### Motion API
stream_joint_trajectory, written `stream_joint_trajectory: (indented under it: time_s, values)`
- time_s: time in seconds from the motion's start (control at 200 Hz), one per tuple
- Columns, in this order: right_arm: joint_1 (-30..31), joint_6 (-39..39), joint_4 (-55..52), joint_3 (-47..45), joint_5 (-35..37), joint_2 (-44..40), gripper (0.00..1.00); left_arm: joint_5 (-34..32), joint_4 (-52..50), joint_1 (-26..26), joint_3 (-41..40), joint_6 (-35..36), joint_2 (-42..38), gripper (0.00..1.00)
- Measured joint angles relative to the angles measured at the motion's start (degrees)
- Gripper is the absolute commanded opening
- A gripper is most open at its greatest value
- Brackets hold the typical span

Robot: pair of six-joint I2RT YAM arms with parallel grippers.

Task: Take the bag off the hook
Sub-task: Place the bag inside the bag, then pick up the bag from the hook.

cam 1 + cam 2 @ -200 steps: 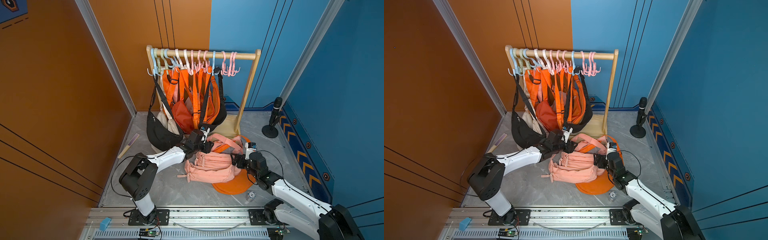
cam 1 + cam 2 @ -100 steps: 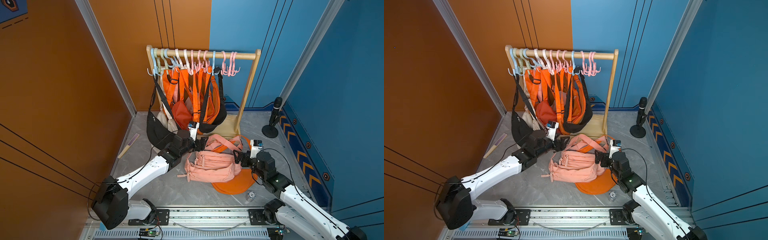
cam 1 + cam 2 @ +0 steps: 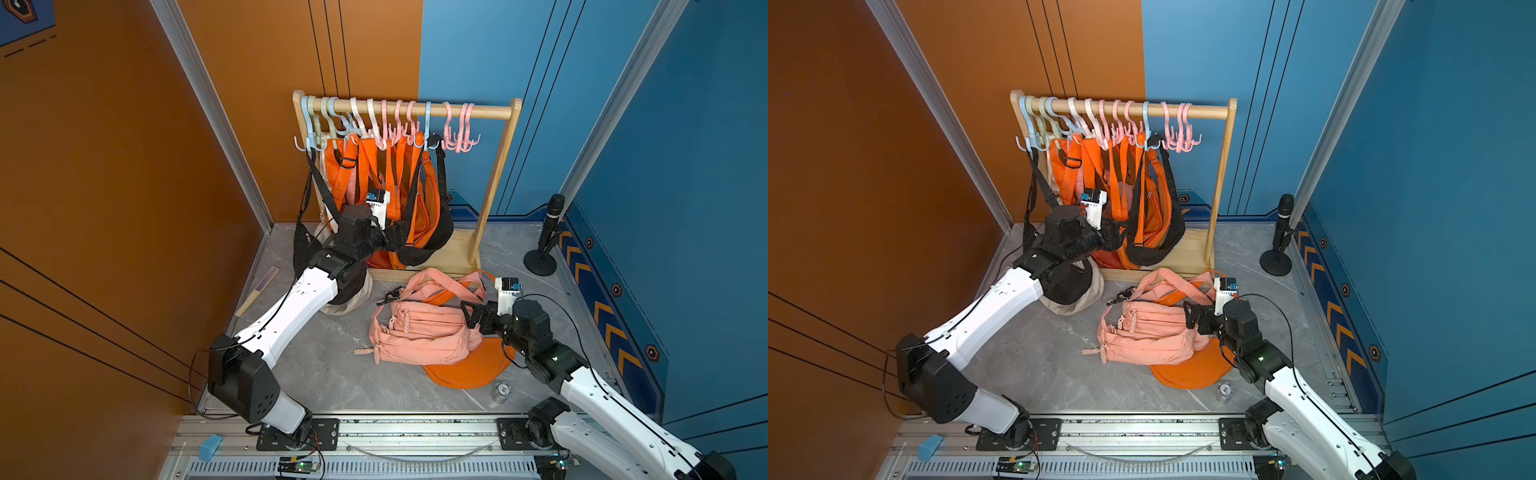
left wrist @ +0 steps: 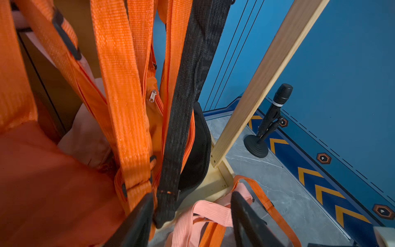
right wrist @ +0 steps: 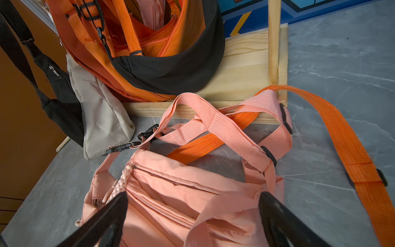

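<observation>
Setting: a wooden rack (image 3: 478, 111) stands along the back edge of the worktop (image 3: 324, 374), nearer the back left corner, its rail lined with plastic hooks.
Bag in hand: judged to be the black-trimmed orange bag (image 3: 432, 243), which hangs by its black strap (image 4: 181, 119) from a pale blue hook (image 3: 428, 124) toward the right end of the loaded hooks.
Left hand: the left hand (image 4: 192, 195) is raised among the hanging straps. Its jaws are partly apart, with the lower end of the black strap between them and just beside one finger (image 4: 141, 213). It is not clamped on anything.
Right hand: the right hand (image 5: 194, 194) is spread wide and holds nothing. It is low over the pink bag (image 3: 419, 332).
Already down: the pink bag lies on the worktop in front of the rack base, near the middle, partly over a flat orange bag (image 3: 465, 370). Both are off the hooks.
On the rack: several other orange bags (image 3: 374, 174), plus a black bag (image 3: 303, 245) at the left end. The pink hooks (image 3: 461, 133) at the right end are empty.
Progress: early in this removal. The strap is lined up but not gripped and is on its hook.
Left to do: close on the strap, raise it clear of the hook tip, then draw the bag away from the rack and set it down.
Risk: neighbouring orange straps crowd the jaws, so a second strap could be caught.
</observation>
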Motion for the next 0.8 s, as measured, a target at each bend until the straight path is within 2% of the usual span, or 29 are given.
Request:
stream_joint_trajectory:
  time_s: [0.07,0.18,0.501,0.606,0.796]
  values:
    - [0.6,0.0,0.0,0.1,-0.6,0.9,0.97,1.1,-2.0,0.3,4.0,0.4,3.0,0.56]
    - [1.0,0.0,0.0,0.4,-1.0,1.8,0.97,2.3,-4.3,0.7,8.8,1.0,6.8,0.63]
    - [1.1,-1.9,-0.1,4.8,-2.9,5.0,0.98,4.1,-8.7,2.3,19.5,2.1,16.1,0.64]
    - [1.1,-2.1,0.1,5.6,-4.1,6.1,0.98,4.5,-10.0,2.5,23.3,2.6,18.9,0.59]
    - [1.0,-2.0,1.5,5.7,-5.3,7.1,0.98,5.4,-11.0,2.5,26.7,2.6,21.7,0.38]
